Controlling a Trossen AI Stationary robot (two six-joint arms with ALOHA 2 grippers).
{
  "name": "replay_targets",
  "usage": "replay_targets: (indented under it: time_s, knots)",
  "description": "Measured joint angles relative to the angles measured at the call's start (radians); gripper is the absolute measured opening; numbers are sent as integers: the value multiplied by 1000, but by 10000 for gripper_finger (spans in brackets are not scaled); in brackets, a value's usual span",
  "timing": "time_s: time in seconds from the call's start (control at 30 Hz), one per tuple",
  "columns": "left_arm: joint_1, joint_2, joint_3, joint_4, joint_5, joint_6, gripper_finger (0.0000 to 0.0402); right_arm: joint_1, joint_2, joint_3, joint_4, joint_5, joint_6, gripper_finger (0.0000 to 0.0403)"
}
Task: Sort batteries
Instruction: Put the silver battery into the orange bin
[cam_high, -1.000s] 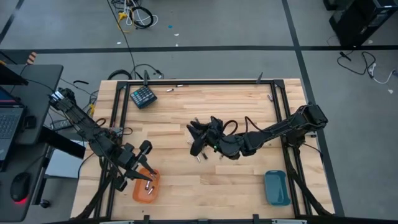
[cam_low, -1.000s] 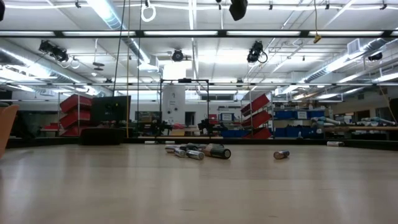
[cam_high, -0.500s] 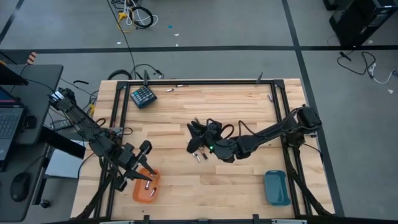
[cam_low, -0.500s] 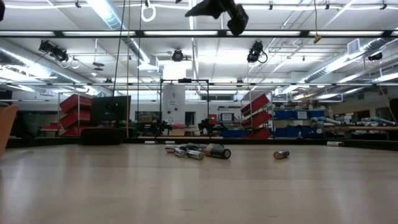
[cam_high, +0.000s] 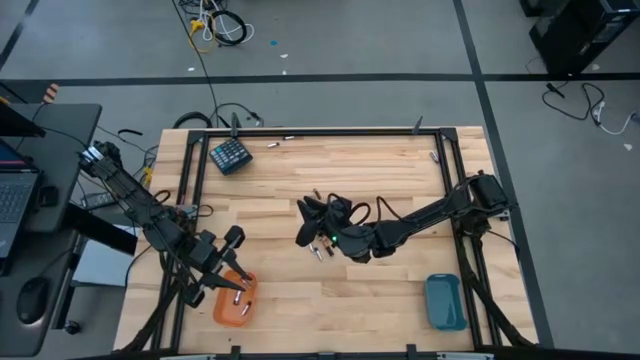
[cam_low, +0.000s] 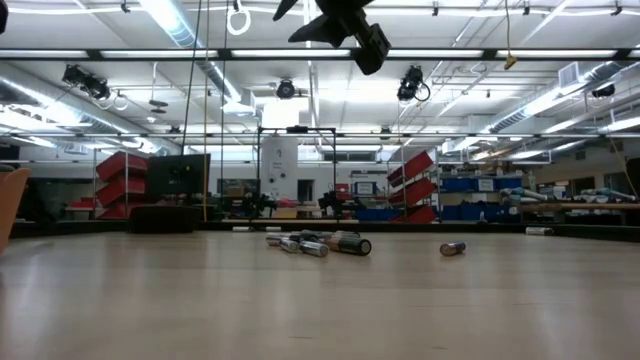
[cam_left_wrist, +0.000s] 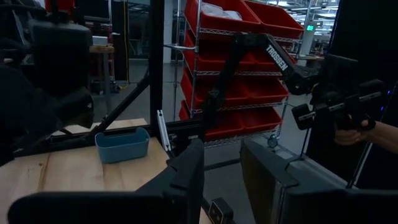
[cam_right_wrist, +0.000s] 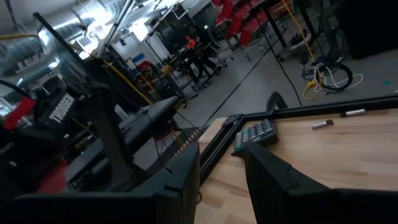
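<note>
Above the orange plastic tray (cam_high: 232, 302): left gripper (cam_high: 232, 272), jaws apart. Right gripper (cam_high: 312, 222), jaws apart, above several small dark cylindrical batteries (cam_high: 322, 250).

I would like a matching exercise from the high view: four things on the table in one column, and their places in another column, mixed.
Things:
1. orange tray
2. blue tray
3. keypad block
4. batteries

Places:
A. near the table's middle, under the right gripper
B. front right corner
C. back left corner
D. front left, under the left gripper

Pairs: 1-D, 2-B, 3-C, 4-A
</note>
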Motion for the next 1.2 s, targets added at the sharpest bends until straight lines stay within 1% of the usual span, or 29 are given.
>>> replay_targets:
  time_s: [0.83, 1.2]
  knots:
    - [0, 0, 0, 0, -1, 0, 103, 0, -1, 0, 0, 2, 16, 114]
    - [0, 0, 1, 0, -1, 0, 103, 9, -2, 0, 138, 24, -42, 114]
